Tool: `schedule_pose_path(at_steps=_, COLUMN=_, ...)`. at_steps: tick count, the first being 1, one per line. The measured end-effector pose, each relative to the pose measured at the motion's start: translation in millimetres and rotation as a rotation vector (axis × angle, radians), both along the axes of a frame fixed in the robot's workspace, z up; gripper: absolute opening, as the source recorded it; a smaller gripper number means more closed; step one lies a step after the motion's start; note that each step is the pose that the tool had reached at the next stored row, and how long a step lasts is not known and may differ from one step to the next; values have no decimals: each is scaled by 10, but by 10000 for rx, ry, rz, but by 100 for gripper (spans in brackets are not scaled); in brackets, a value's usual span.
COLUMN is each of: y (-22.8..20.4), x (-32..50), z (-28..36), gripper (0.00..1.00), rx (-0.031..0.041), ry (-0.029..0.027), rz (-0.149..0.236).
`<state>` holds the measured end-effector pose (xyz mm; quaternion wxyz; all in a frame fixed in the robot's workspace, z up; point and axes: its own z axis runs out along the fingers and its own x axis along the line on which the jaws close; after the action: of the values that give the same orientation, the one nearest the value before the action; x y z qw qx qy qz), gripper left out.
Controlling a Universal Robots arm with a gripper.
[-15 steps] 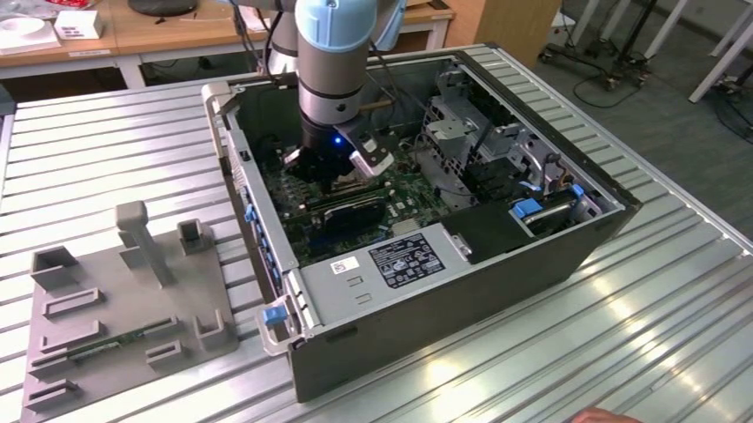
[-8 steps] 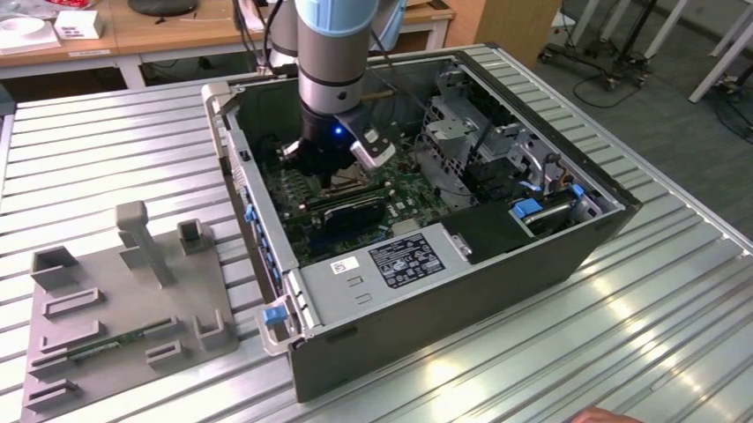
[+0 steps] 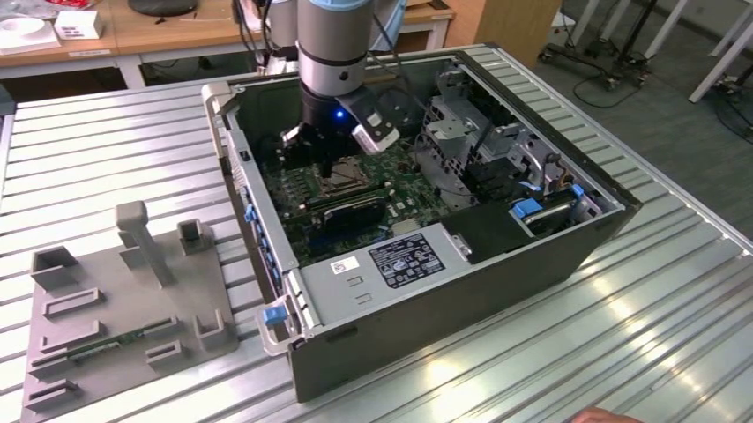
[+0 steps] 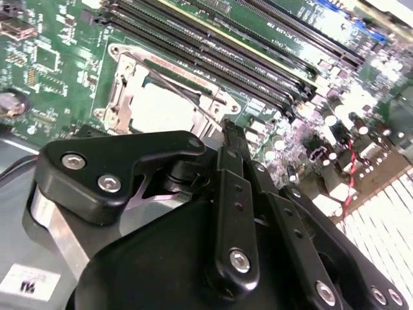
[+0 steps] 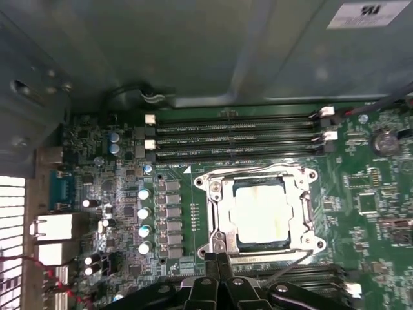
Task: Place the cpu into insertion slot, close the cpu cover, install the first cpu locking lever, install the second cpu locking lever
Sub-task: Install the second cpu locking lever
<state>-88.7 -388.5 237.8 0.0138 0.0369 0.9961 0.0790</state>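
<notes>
Inside the open computer case, the cpu lies flat in its socket, its pale metal top showing through the open centre of the cpu cover. The cover's metal frame lies down around the chip; both also show in the second wrist view, cpu and cover. My gripper is shut, its black fingertips pressed together at one corner of the socket with nothing visible between them. A thin lever rod slants up beside the socket and crosses the cover. In the exterior view the gripper hangs over the socket.
Memory slots run along both sides of the socket. A labelled metal box and a drive cage crowd the case. A grey fixture plate lies on the slatted table at the exterior view's left. A hand shows at the near edge.
</notes>
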Motion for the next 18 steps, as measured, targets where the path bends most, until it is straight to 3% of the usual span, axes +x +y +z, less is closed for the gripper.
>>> schedule_pose_path(at_steps=8, y=0, x=8, z=218, gripper=11, rx=-20, ry=0, rz=-2)
schedule_pose_path(at_steps=12, y=0, x=28, z=232, gripper=11, rx=-38, ry=1, rz=-54)
schedule_pose_path(at_steps=18, y=0, x=101, z=235, gripper=11, rx=-127, ry=44, rz=-171)
